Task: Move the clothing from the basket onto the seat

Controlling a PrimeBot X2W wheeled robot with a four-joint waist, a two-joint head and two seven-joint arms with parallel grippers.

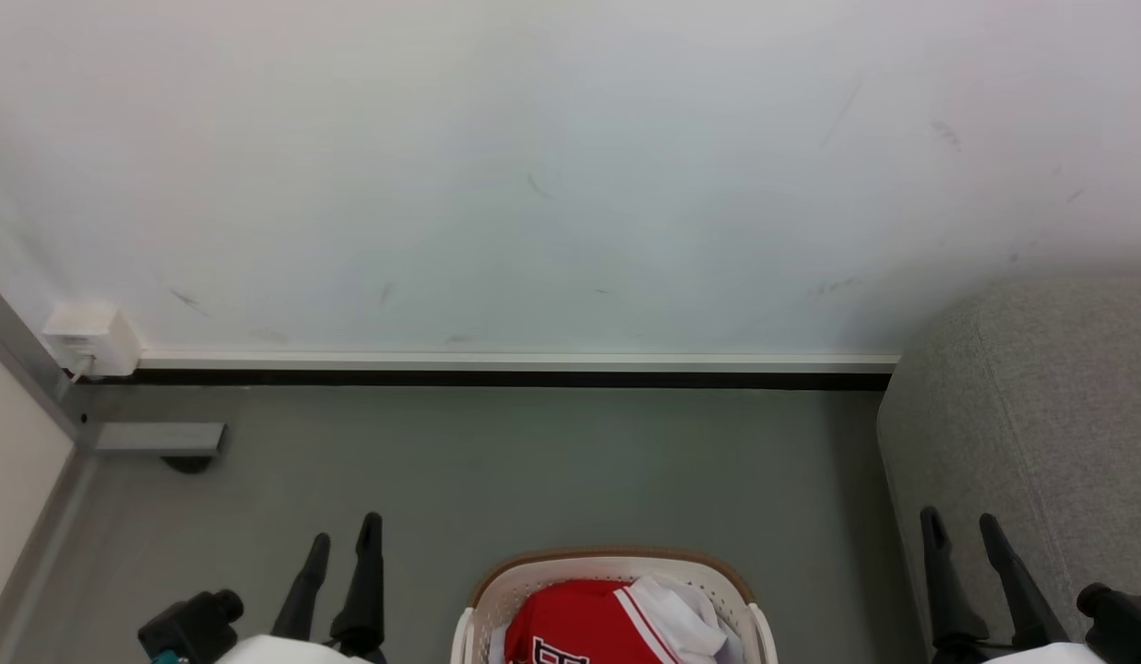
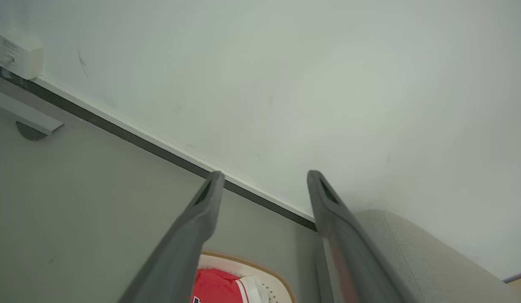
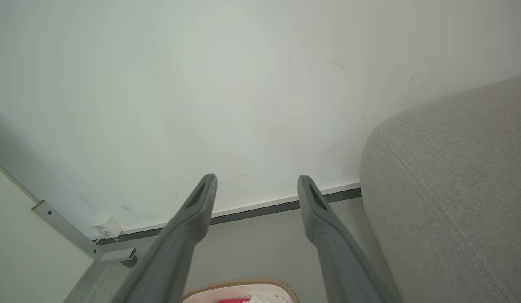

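Basket [image 1: 498,598] with clothing [image 1: 577,620], half beyond bottom edge

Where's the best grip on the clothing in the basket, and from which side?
Likely the raised white folds on the right of the clothing. Come straight down from above: the basket walls block any side approach.

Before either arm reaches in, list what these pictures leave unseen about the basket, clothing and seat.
Basket: near half cut off by the head view's bottom edge.
Clothing: count unknowable; the top layer hides what lies beneath, and that edge crops the lettering.
Seat: runs off the head view's right edge.
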